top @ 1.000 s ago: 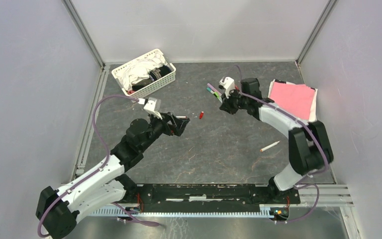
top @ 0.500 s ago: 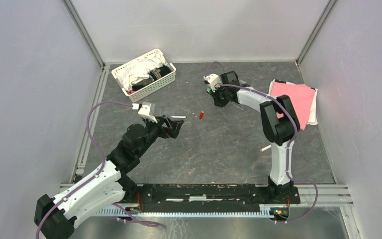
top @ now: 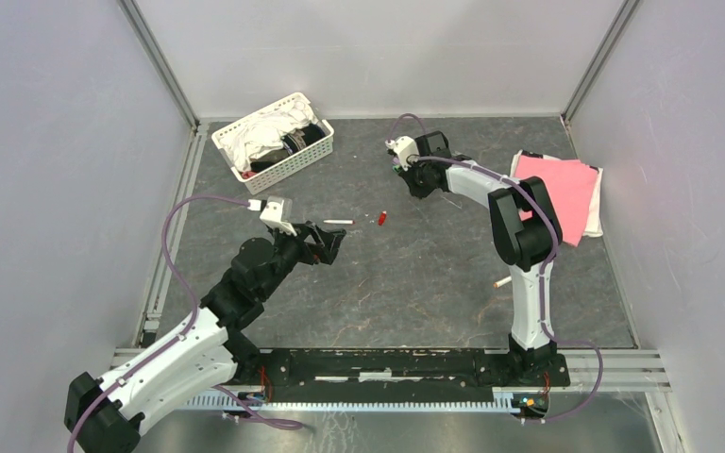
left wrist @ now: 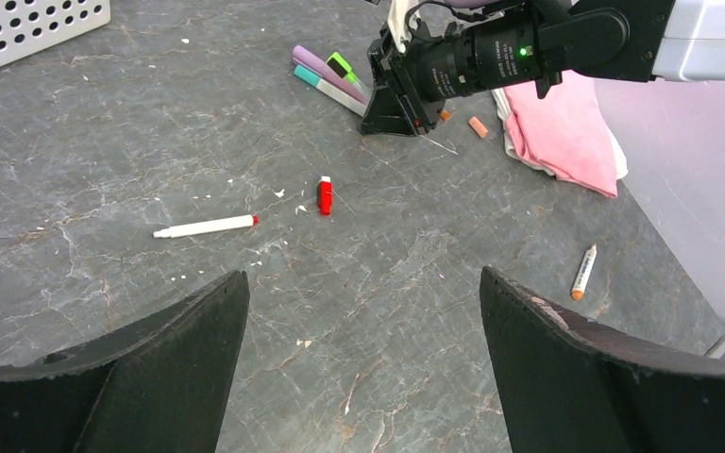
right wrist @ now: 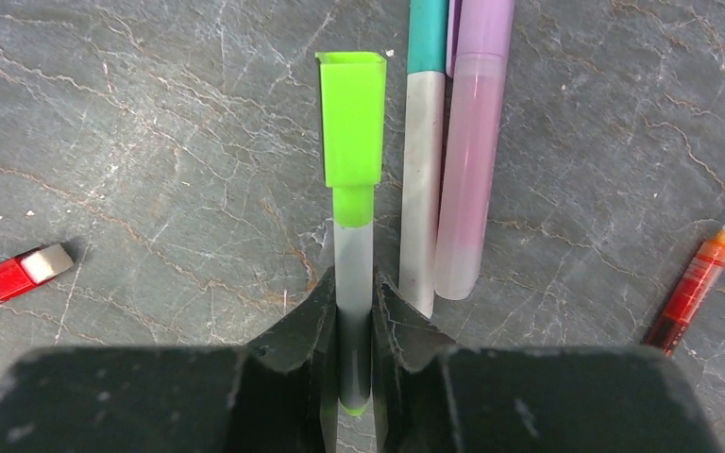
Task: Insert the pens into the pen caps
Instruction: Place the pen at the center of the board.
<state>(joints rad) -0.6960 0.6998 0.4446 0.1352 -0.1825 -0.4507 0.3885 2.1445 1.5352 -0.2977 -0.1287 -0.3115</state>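
Note:
My right gripper (right wrist: 354, 288) is shut on the pale barrel of a green pen (right wrist: 353, 236), whose far end sits in a green cap (right wrist: 352, 118). A teal pen (right wrist: 423, 170) and a purple pen (right wrist: 472, 160) lie right beside it. In the top view this gripper (top: 408, 177) is at the back middle of the table. My left gripper (left wrist: 363, 274) is open and empty above the table. Ahead of it lie a white pen with a red tip (left wrist: 206, 226), a red cap (left wrist: 325, 195), an orange cap (left wrist: 478, 126) and an orange-tipped pen (left wrist: 583, 272).
A white basket (top: 313, 149) of cloths stands at the back left. A pink cloth (top: 555, 189) lies at the back right. A thin red-orange stick (right wrist: 694, 283) lies right of the pens. Walls enclose the table on three sides.
My right gripper has come down to the group of pens and is shut on the green one. The left gripper has drawn back slightly, and the red-tipped pen now shows on the table.

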